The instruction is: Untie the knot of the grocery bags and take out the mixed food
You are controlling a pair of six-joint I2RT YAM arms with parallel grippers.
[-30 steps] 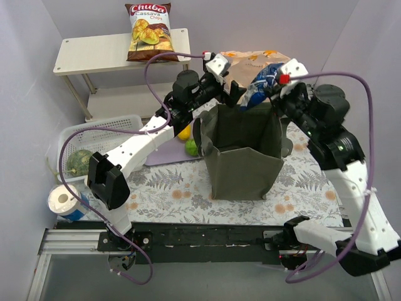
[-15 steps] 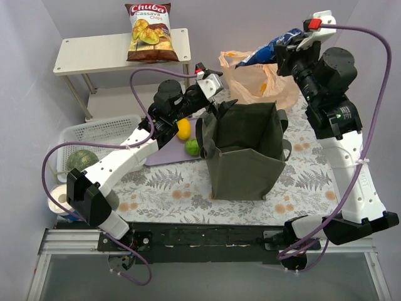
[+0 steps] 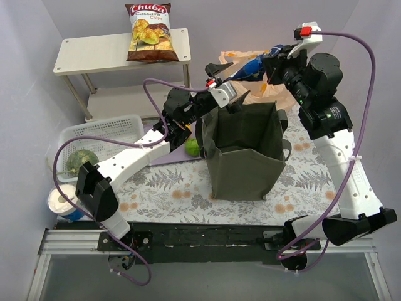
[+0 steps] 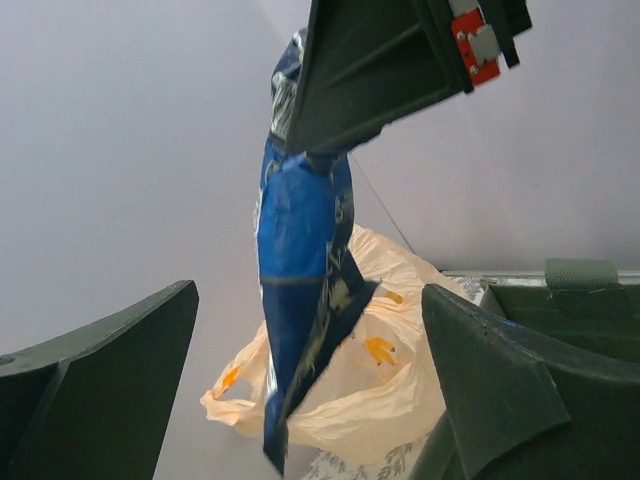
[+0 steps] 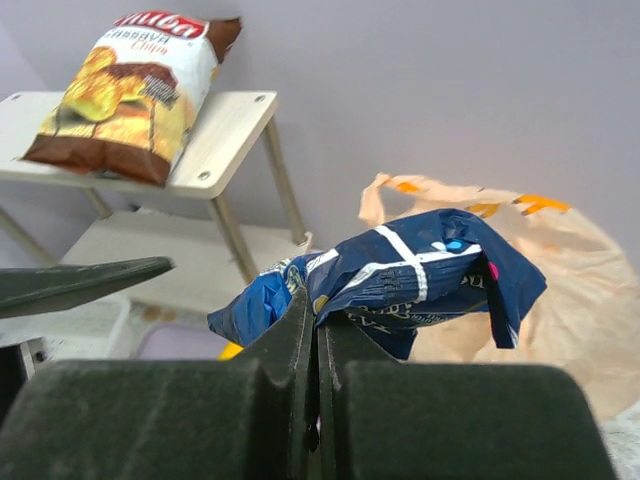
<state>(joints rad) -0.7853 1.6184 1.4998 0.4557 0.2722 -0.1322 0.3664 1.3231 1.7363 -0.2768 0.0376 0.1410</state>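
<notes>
Top view: right claw clenched on a blue snack bag, held in the air near the orange plastic bag, which lies behind the green tote; left claw spread wide beside the snack. Left wrist: snack hangs between its wide fingers, touching neither. Right wrist: fingers pinched shut on the snack's edge, plastic bag behind; can't make out the knot.
</notes>
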